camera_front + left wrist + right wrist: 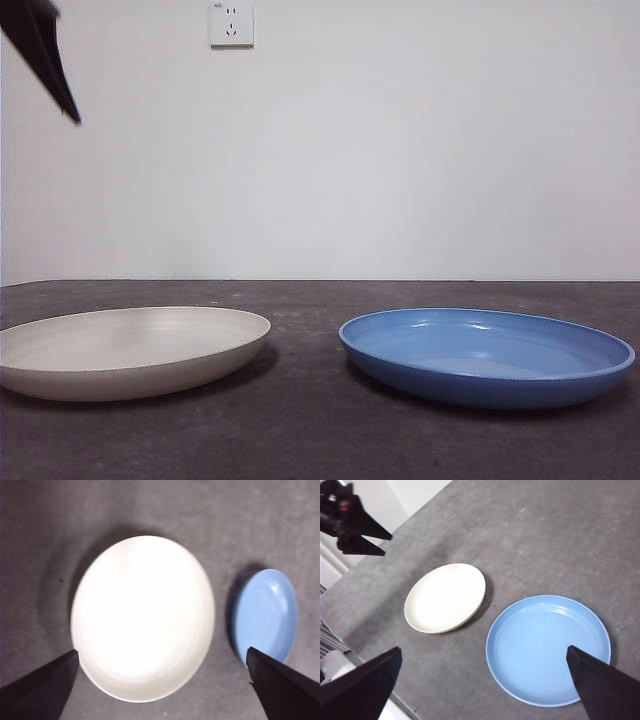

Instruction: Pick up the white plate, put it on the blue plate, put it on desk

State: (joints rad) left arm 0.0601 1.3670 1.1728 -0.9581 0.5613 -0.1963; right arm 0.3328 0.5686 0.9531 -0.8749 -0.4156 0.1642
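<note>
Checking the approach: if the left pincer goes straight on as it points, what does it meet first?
Probably the white plate, which lies directly ahead of the open left pincer above the desk.

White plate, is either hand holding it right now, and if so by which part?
Nothing is held. The white plate lies on the desk beside the blue plate. The left hand hangs open above it; the right hand is open too.
</note>
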